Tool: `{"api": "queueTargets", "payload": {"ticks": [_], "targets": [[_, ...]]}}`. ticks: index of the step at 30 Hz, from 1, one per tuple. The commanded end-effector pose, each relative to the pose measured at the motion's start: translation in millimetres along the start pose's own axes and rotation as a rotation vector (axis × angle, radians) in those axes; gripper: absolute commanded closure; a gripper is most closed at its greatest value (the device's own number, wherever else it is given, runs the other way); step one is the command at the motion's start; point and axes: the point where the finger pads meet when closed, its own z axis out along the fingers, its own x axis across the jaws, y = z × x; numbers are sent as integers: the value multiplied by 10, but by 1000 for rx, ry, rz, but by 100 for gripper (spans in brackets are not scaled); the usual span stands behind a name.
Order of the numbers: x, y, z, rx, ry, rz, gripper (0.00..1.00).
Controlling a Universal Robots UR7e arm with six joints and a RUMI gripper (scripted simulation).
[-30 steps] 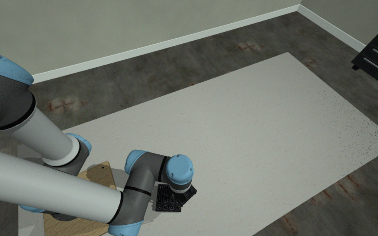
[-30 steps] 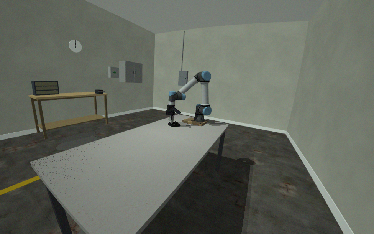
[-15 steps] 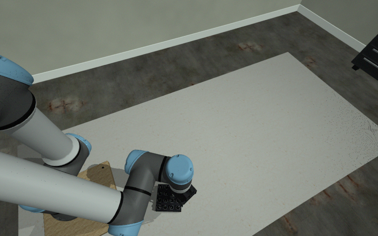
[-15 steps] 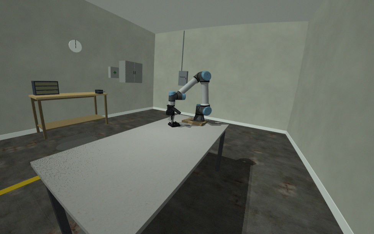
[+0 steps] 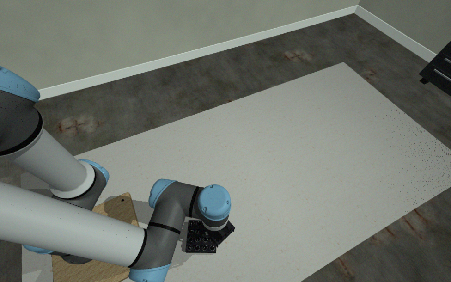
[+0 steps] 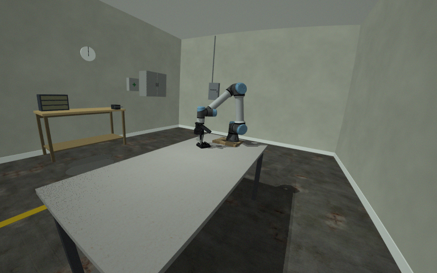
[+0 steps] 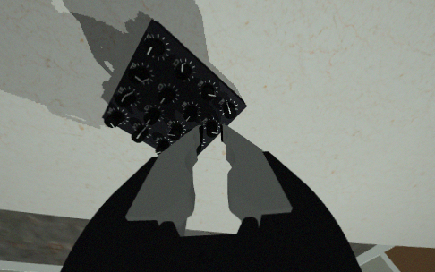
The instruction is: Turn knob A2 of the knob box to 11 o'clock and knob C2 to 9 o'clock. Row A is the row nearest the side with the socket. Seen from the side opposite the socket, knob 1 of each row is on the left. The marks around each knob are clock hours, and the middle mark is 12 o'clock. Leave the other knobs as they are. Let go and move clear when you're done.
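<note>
The fingers (image 6: 201, 139) stand narrowly apart, with one knob (image 7: 211, 129) seen between their tips; whether it is clamped cannot be told; the knob box (image 5: 200, 251) (image 6: 203, 146) (image 7: 195, 81) is set beneath, on the table (image 5: 299, 149) (image 6: 144, 193) (image 7: 313, 67); neighbouring knobs could be turned by tight clearance; slip could be caused by poor centring.

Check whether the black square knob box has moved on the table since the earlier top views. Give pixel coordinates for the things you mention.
No: the black square knob box (image 5: 200, 251) (image 6: 203, 146) (image 7: 172, 67) shows no visible shift against the wooden base board (image 5: 114, 212) (image 6: 219, 141).
</note>
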Motion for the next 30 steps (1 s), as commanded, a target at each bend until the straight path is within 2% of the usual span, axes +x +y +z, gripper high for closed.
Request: {"api": "queueTargets", "payload": {"ticks": [1, 16, 30], "targets": [[2, 3, -4, -1, 1, 0, 89], [2, 3, -28, -1, 1, 0, 89], [2, 3, -359, -1, 1, 0, 89]]}}
